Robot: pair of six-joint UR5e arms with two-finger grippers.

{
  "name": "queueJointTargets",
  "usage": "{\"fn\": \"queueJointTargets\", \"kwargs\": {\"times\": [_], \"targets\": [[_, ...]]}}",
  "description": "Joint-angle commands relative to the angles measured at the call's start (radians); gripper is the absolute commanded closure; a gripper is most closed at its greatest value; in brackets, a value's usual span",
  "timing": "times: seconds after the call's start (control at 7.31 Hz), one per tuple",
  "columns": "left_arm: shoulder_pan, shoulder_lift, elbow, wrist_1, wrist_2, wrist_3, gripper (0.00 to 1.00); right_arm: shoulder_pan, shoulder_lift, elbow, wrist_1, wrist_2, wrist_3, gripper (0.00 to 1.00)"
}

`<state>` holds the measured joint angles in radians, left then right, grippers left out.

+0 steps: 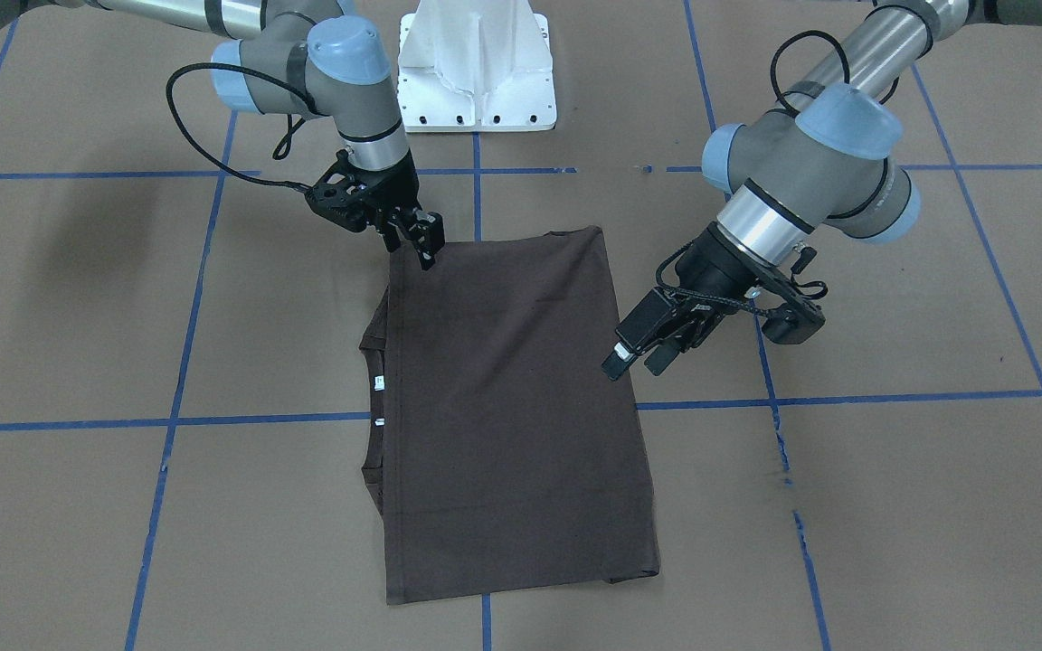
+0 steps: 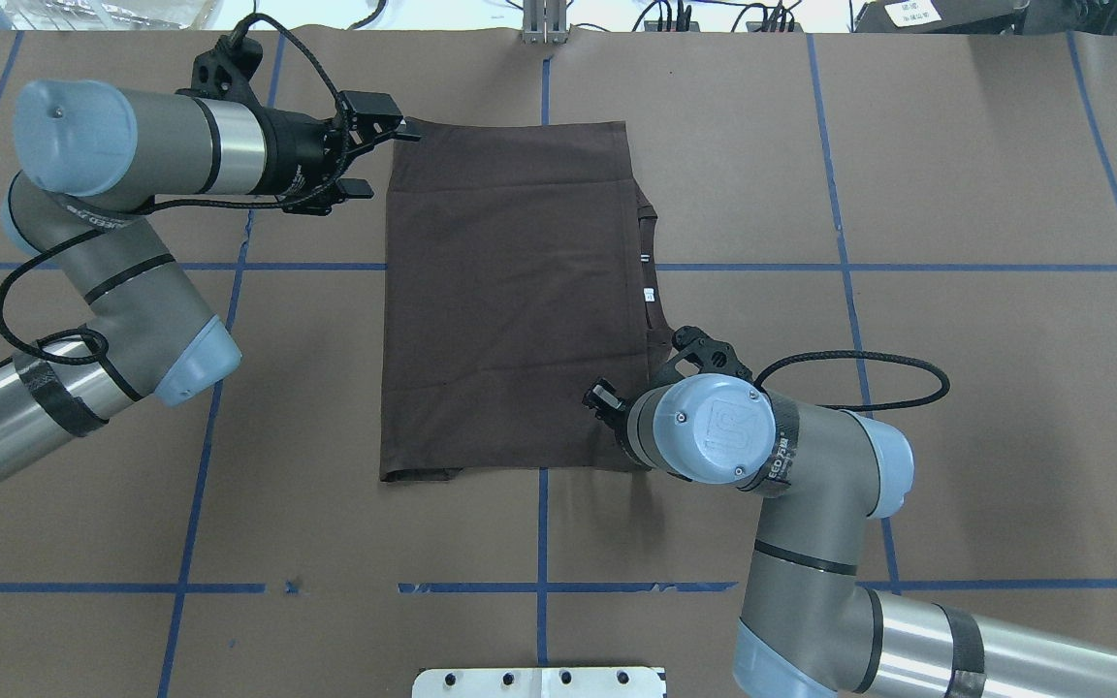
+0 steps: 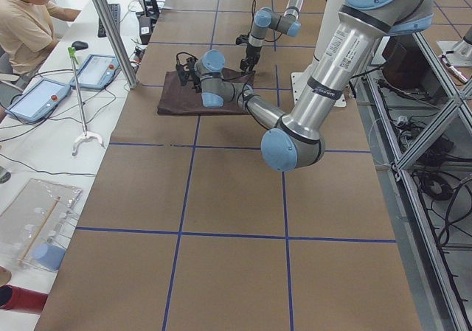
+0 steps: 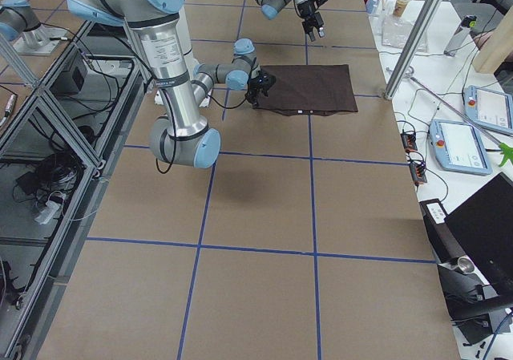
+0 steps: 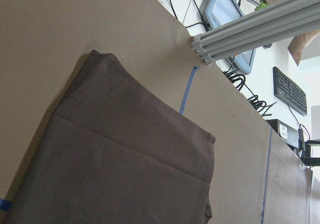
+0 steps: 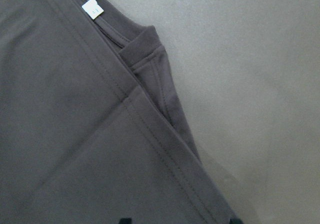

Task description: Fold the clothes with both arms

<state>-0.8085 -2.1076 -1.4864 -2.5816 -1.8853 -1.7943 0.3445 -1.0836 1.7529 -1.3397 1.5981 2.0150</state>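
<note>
Brown paper covers the table (image 2: 811, 339), crossed by blue tape lines (image 2: 248, 266) in a grid, and the overhead view sets the clock used below. From 9 o'clock the left arm (image 2: 122, 281) bends in and points its left gripper (image 2: 391, 160) toward the cloth's 10 o'clock corner. Its fingers are spread with nothing between them, the upper one just at that corner and the lower one over bare paper just beside the edge. At the table's middle lies the T-shirt (image 2: 510, 291), dark brown-grey, folded flat into a tall rectangle. The ribbed collar (image 2: 651, 320) peeks out along its 3 o'clock edge, with small white tags (image 2: 647, 259) showing there. A faint crease runs across the cloth near the 12 o'clock end. From 5 o'clock the right arm (image 2: 791, 465) reaches over the shirt's 4 o'clock corner. Its wrist hides the right gripper (image 1: 428, 249) from above, though the front-facing view shows the tool pointing down at that corner. The right wrist view shows two dark tips (image 6: 125, 220) apart with the folded edge between them, so the fingers stand parted. Whether they touch the fabric cannot be told. At 6 o'clock sits the white base (image 2: 539, 682).
</note>
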Motion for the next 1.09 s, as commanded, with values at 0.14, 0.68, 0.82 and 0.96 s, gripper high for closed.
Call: {"fn": "queueJointTargets", "kwargs": {"times": [0.14,0.68,0.82,0.96], "targets": [[0.000,0.001,0.000,0.000,0.000,0.000,0.00,-0.015,0.004,-0.029,0.010,-0.001,-0.002,0.28],[0.000,0.001,0.000,0.000,0.000,0.001,0.00,-0.006,0.004,-0.026,0.010,0.003,-0.004,1.00],[0.000,0.001,0.000,0.000,0.000,0.001,0.00,-0.007,0.001,-0.029,0.010,0.006,-0.006,1.00],[0.002,0.001,0.000,0.000,0.000,0.001,0.00,-0.007,0.004,-0.021,0.008,0.006,-0.006,1.00]]}}
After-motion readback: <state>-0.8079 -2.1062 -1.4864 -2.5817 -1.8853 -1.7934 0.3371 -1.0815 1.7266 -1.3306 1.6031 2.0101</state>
